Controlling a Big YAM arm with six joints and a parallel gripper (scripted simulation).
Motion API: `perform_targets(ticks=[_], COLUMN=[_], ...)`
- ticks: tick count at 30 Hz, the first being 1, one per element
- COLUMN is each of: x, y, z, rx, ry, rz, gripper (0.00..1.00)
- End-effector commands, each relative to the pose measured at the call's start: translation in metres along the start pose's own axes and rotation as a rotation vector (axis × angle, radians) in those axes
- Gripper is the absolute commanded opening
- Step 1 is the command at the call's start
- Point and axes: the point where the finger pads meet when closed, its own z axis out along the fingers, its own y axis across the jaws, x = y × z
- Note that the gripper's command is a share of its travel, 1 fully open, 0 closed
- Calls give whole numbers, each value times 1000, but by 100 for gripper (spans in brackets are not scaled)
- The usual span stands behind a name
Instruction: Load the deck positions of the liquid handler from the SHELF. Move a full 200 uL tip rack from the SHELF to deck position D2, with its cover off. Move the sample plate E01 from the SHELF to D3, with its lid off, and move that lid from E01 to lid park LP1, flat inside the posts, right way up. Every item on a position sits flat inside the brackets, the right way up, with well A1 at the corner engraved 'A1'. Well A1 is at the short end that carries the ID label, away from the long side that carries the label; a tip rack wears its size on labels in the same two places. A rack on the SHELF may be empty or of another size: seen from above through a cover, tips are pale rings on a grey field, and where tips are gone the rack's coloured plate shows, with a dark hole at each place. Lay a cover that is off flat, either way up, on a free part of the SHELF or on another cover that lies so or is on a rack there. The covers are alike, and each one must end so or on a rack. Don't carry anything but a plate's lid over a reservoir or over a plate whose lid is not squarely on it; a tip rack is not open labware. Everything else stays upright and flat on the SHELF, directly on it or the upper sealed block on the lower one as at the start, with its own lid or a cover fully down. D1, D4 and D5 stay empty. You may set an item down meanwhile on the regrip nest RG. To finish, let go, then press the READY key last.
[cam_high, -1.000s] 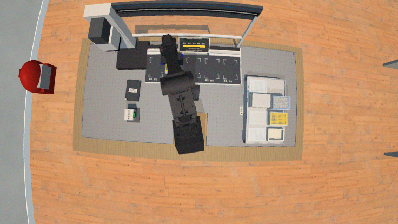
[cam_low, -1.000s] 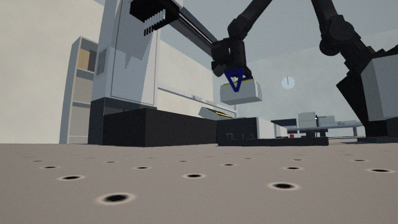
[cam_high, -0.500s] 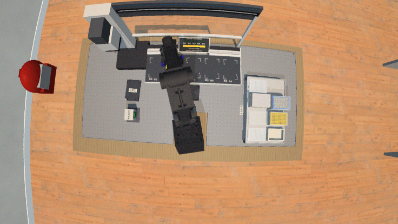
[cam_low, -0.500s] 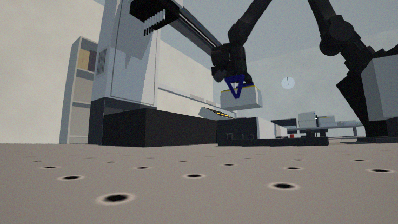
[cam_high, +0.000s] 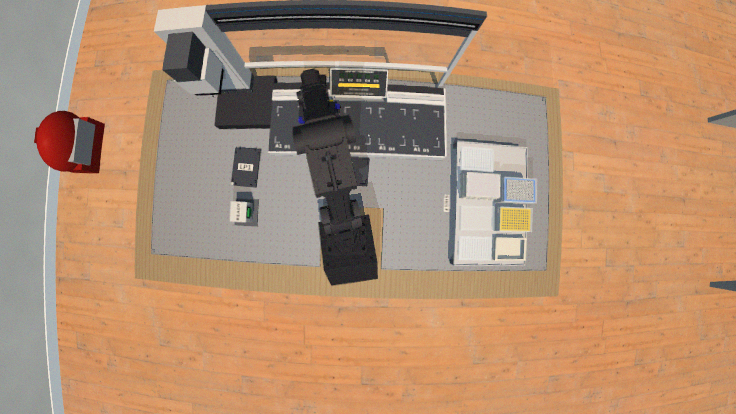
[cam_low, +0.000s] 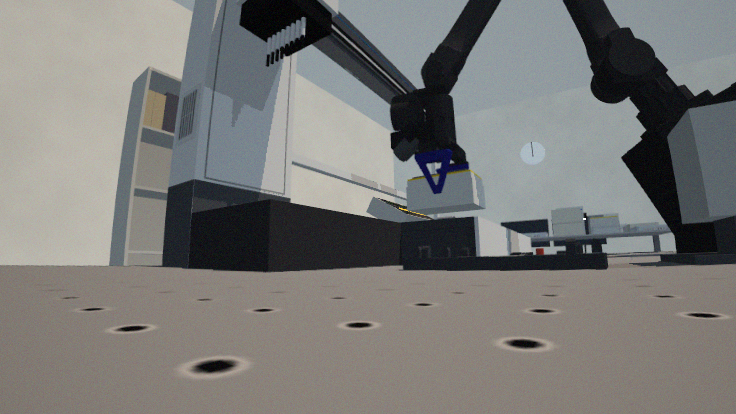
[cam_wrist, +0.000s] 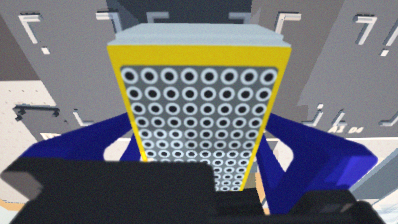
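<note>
Top view: arm (cam_high: 331, 169) reaches from the near edge of the desk (cam_high: 195, 242) toward the far edge, its wrist over the left part of the dark deck (cam_high: 411, 128); the held item is hidden beneath it; SHELF (cam_high: 454, 205) sits by the right edge with pale covered items, a blue-rimmed rack (cam_high: 519, 189) and a yellow rack (cam_high: 515, 218); LP1 plate (cam_high: 246, 166) and READY key (cam_high: 249, 211) lie left of the arm.

Exterior view: gripper (cam_low: 436, 172) hangs above the deck, blue fingers (cam_low: 429, 169) clamped on a tip rack (cam_low: 445, 194) with a grey body and yellow top edge; rack is clear of the deck, roughly level.

Wrist view: rack is uncovered, yellow rim, pale rings filling every visible place on the grey field; blue fingers press both long sides; white bracket marks (cam_wrist: 31, 24) lie below.
</note>
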Motion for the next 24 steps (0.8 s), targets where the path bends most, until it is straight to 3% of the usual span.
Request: perform_targets(ticks=[1,8,9,11,17,21,24], x=[-6,-11,-17,-11,-4,-20,-23], y=[-1,-1,2,1,-3,2,3], z=[0,10,-2,14,27,15,14], rx=[-7,-7,-17,-8,-4,-17,-18], ry=[-26,-28,-62,-30,-16,-66,-70], rz=[-4,-2,-3,-5,-3,-3,-3], gripper=[0,0,0,0,0,0,0])
